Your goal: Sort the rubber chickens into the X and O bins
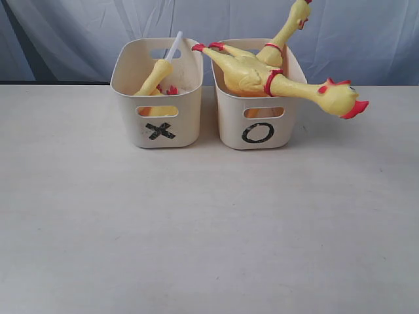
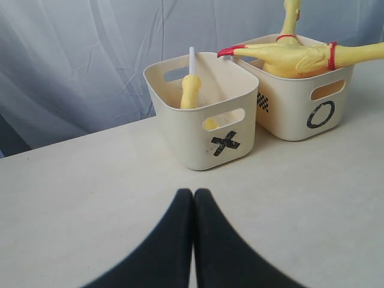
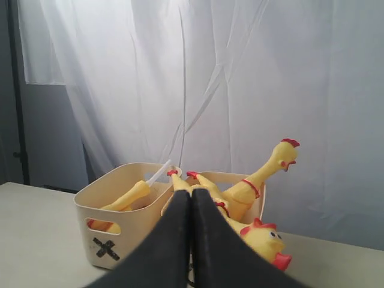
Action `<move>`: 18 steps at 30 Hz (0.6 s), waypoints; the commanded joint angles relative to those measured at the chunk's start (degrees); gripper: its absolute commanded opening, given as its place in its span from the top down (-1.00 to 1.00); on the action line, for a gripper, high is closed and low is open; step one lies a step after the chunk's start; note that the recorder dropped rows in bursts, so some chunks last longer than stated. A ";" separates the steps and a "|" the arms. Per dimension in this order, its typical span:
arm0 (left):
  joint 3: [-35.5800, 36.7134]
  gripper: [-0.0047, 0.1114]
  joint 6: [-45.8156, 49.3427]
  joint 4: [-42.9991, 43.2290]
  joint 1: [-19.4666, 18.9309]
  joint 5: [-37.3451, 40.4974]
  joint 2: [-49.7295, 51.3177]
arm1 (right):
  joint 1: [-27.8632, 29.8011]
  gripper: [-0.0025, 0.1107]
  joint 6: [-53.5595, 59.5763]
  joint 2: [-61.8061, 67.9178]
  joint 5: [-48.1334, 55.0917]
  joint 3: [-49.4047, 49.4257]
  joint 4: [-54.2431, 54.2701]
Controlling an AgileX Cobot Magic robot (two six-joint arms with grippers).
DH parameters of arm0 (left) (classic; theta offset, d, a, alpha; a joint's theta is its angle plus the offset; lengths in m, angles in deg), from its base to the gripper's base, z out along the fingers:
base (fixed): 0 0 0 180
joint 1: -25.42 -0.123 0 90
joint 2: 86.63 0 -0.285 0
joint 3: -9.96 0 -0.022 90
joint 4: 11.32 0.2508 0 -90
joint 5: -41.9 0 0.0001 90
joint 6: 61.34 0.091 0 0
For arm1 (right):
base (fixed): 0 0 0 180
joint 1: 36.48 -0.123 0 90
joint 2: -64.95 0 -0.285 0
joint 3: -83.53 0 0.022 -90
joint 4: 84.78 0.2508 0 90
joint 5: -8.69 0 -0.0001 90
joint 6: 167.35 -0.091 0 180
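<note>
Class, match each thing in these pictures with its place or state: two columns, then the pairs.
Things
1. yellow rubber neck piece with white tube
2. nearer whole yellow rubber chicken
3. farther whole yellow rubber chicken
4. black left gripper

Places or states
A. lying across the rim of the cream plastic tub marked O
B. shut, empty
C. in the cream plastic tub marked X
D. head raised high above the tubs

Pairs: 1-C, 2-A, 3-D, 4-B

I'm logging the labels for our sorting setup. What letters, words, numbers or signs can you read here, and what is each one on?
"X": black, on the front wall of the left cream bin.
"O": black, on the front wall of the right cream bin.
Checkered patch on the right cream bin's side: a pattern, no letters.
Nothing else is readable.
</note>
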 commanded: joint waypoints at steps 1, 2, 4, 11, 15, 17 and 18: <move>0.37 0.92 -0.08 0.08 0.00 -0.22 -0.46 | 0.28 0.96 0.10 -1.15 1.67 0.20 -0.13; 0.37 0.92 -0.08 0.08 0.00 -0.22 -0.46 | 0.28 0.96 0.10 -1.15 1.67 0.20 -0.13; 0.37 0.92 0.02 0.08 0.00 -0.22 -0.46 | 0.28 0.96 0.10 -1.15 1.67 0.20 -0.13; 0.37 0.92 0.03 0.08 -0.14 -0.22 -0.46 | 0.28 0.96 0.10 -1.15 1.67 0.20 -0.13; 0.37 0.92 0.03 0.08 -3.16 -0.22 -0.46 | 1.69 0.96 0.10 -3.39 1.67 0.20 -0.12; 0.37 0.92 0.03 0.08 -5.90 -0.22 -0.46 | 4.26 0.96 0.10 -5.58 1.67 0.20 -0.12; 0.37 0.92 0.03 0.08 -7.10 -0.22 -0.46 | 5.43 0.96 0.10 -6.54 1.57 0.20 -0.12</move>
